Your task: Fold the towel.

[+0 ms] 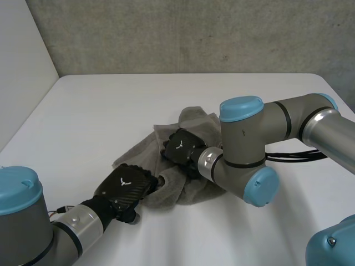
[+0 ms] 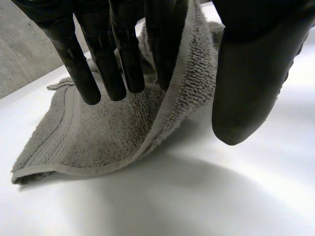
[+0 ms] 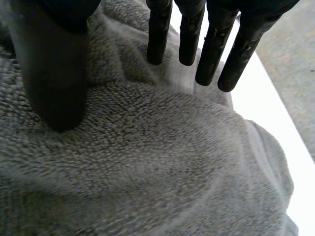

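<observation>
Left hand (image 1: 125, 187) pinches the towel's near edge; right hand rests on its middle

The towel (image 1: 199, 126), grey terry, lies bunched and uneven around the middle of the white table (image 1: 166, 94), with no clean fold in it yet. Its near-left hemmed edge is raised off the surface. In the left wrist view the hem (image 2: 170, 108) runs up between the left hand's straight fingers (image 2: 106, 64) and its thumb (image 2: 246, 88). That hand seems to have the edge pinched, though the thumb's tip stands clear of the cloth. The right hand (image 1: 180, 147) is on the towel's middle. Its fingers (image 3: 214, 54) are straight and apart just over the pile, and its thumb (image 3: 54, 83) is set down on it, gripping nothing. The right arm (image 1: 244, 138) reaches in from the right across the towel's near-right part.

The step in hand is probably carrying the pinched edge over for a first fold, and the task looks early. To do it well, the left hand should take the thick hem deep enough that it cannot slip. It should lift only enough to clear the bunched cloth, then travel toward the far right. The right hand's flat press should anchor the middle, or the whole towel may drag along. Because the cloth is rumpled, smoothing it first would likely give a straighter crease.
</observation>
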Robot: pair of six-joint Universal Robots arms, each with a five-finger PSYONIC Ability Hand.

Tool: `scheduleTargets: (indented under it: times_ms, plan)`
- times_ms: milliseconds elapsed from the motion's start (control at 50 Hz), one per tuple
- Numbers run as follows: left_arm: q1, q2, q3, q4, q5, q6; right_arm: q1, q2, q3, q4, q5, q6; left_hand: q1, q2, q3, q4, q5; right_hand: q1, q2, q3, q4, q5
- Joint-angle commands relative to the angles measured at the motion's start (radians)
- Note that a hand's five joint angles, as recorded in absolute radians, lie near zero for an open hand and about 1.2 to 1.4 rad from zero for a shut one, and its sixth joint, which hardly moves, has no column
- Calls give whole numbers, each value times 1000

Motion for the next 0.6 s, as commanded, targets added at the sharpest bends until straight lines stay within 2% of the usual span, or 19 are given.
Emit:
scheduleTargets:
  times_ms: [20, 180, 200, 220, 260, 280, 300, 440, 480, 520, 540, 580, 600]
  plan:
    - [1, -28, 6, 24, -1, -1, -3, 3, -1, 31, -9, -4, 9, -5, 9, 9, 8, -2, 1, -5, -9, -16]
    - [-1, -42, 7, 25, 0, -1, -2, -29, -1, 31, -18, -1, 129, 116, 129, 129, 128, 53, 56, 50, 46, 39]
    - [-1, -48, 7, 25, -1, -1, -2, -29, 0, 31, -16, 1, 141, 127, 141, 141, 140, 199, 202, 196, 192, 185]
    - [-1, -48, 7, 25, -1, -1, -2, -29, 0, 31, -16, 1, 141, 127, 141, 141, 140, 200, 204, 197, 194, 186]
    - [-2, -60, 9, 25, 0, -1, -2, -26, 5, 32, -19, 1, 167, 154, 167, 167, 166, 738, 741, 734, 731, 724]
    - [-2, -60, 9, 25, 0, -1, -2, -26, 5, 32, -19, 1, 167, 154, 167, 167, 166, 741, 744, 737, 734, 726]
    - [-2, -69, 10, 25, 0, -1, -2, -26, 11, 32, -26, -2, 182, 168, 182, 182, 181, 941, 944, 938, 934, 927]
    - [-4, -123, 52, 42, -1, -2, -6, -37, 14, 32, -19, 1, 246, 233, 246, 246, 246, 963, 966, 959, 956, 948]
    - [-5, -157, 94, 48, -3, -14, -6, -48, 12, 31, -6, 7, 375, 362, 375, 375, 374, 963, 966, 959, 956, 948]
    - [-5, -170, 122, 48, -7, -34, -12, -89, 20, 29, 66, 27, 460, 447, 460, 460, 459, 963, 966, 959, 956, 948]
    - [-5, -181, 146, 48, -18, -62, -13, -89, 20, 29, 66, 27, 519, 506, 519, 519, 518, 963, 966, 959, 956, 948]
    - [-4, -187, 169, 48, -35, -95, -38, -145, 70, 31, 187, 54, 557, 544, 557, 557, 556, 963, 966, 959, 956, 948]
    - [-4, -187, 170, 48, -35, -96, -39, -146, 71, 31, 188, 54, 558, 544, 558, 558, 557, 963, 966, 959, 956, 948]
